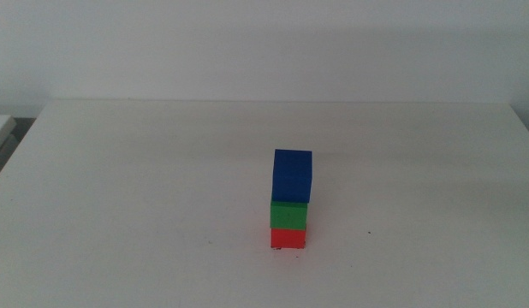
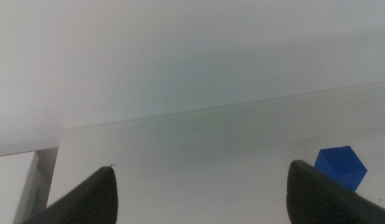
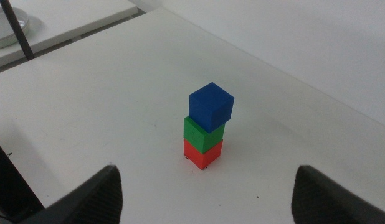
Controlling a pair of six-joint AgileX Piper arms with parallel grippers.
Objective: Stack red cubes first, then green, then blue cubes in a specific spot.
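Already the three cubes stand as one column near the middle of the table (image 1: 119, 171): the red cube (image 1: 288, 238) on the tabletop, the green cube (image 1: 288, 214) on it, and the blue cube (image 1: 292, 175) on top, turned slightly and overhanging the green one a little. By this layout the stacking order looks complete.

Neither arm reaches into the middle view. The left gripper (image 2: 202, 193) hangs back from the stack with its fingers spread wide and empty, only the blue cube showing beside one finger. The right gripper (image 3: 208, 193) looks down on the column from a distance, its fingers also wide apart and holding nothing.

The cubes appear small, rigid and light, with plain matte faces that should give decent friction. If any correction is wanted, the blue cube is best pinched across two opposite flat sides, gently, since a sideways nudge could topple the narrow column.
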